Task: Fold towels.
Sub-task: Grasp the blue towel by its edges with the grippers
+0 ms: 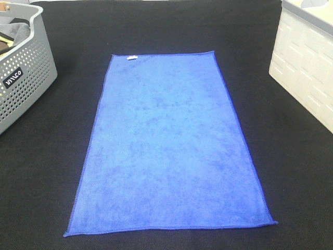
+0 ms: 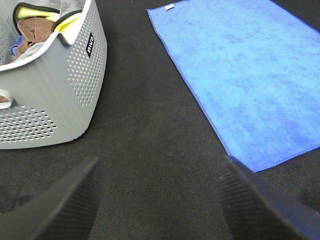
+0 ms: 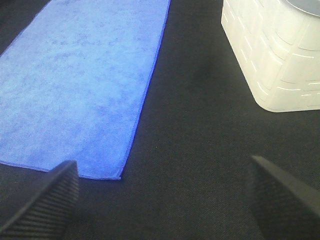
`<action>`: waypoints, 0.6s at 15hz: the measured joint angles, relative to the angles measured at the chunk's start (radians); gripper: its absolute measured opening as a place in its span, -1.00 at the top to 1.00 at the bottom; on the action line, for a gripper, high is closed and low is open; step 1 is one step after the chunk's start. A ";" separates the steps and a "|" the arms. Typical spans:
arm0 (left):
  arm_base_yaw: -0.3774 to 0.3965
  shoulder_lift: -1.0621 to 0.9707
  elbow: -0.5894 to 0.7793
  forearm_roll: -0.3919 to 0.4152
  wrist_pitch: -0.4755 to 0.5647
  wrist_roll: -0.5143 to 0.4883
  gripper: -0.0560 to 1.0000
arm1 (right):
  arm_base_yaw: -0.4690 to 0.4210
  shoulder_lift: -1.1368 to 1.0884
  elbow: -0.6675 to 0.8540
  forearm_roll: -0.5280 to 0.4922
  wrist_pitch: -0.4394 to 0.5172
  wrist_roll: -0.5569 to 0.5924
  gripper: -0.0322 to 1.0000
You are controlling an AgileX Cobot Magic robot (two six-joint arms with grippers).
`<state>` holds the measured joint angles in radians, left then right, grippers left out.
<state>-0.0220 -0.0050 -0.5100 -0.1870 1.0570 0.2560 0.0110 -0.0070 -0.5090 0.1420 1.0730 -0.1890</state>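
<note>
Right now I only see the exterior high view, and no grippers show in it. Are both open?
Observer: The left gripper is open, above the black table cloth beside the flat blue microfibre towel.
Operator: And the right?
Observer: The right gripper is open too, near the towel's corner.
Operator: What's inside the grey perforated plastic basket?
Observer: A brown cloth and a yellow cloth.

The grey basket's (image 1: 36, 62) black label (image 1: 13, 77) carries white lettering, illegible.
</note>
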 joint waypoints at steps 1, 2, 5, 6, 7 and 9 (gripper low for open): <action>0.000 0.000 0.000 0.000 0.000 0.000 -0.32 | 0.000 0.000 0.000 0.000 0.000 0.000 -0.71; 0.000 0.000 0.000 0.000 0.000 0.000 -0.32 | 0.000 0.000 0.000 0.000 0.000 0.000 -0.71; 0.000 0.000 0.000 0.000 0.000 0.000 -0.32 | 0.000 0.000 0.000 0.000 0.000 0.000 -0.71; 0.000 0.000 0.000 0.000 0.000 0.000 -0.32 | 0.000 0.000 0.000 0.000 0.000 0.000 -0.71; 0.000 0.000 0.000 0.000 0.000 0.000 -0.32 | 0.000 0.000 0.000 0.000 0.000 0.000 -0.71; 0.000 0.000 0.000 0.000 0.000 0.000 -0.32 | 0.000 0.000 0.000 0.000 0.000 0.000 -0.71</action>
<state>-0.0220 -0.0050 -0.5100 -0.1870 1.0570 0.2560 0.0110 -0.0070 -0.5090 0.1420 1.0730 -0.1890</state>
